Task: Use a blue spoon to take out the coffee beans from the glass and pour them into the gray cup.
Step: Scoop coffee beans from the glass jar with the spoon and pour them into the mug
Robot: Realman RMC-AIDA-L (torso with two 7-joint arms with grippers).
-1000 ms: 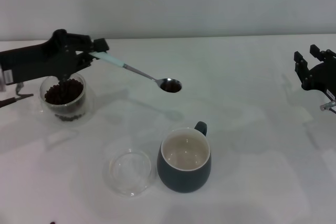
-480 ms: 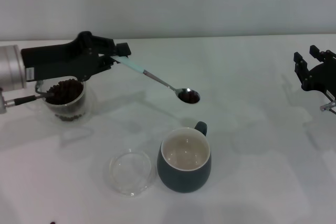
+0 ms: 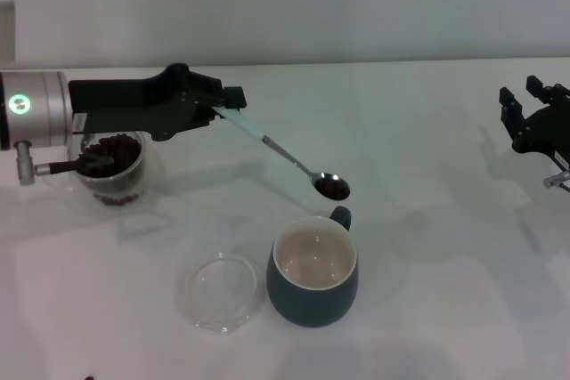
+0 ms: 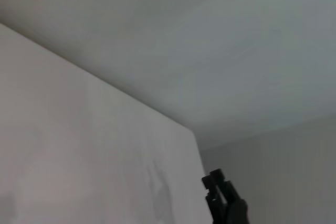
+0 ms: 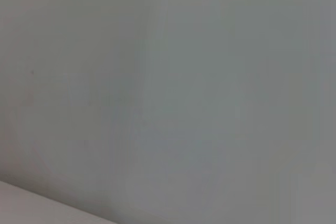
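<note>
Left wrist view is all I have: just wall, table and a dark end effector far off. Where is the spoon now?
Observer: The spoon is held by its handle in the left end effector, with its bowl just behind the rim of the gray mug, near the mug's handle.
Operator: Any beans on it?
Observer: Yes, beans fill the bowl; the mug looks empty inside.
Operator: And that far end effector?
Observer: It is the right end effector, at the table's right edge, holding nothing.
Operator: Anything near the mug?
Observer: A shallow clear dish sits beside it; the glass of beans stands under the left arm.
</note>
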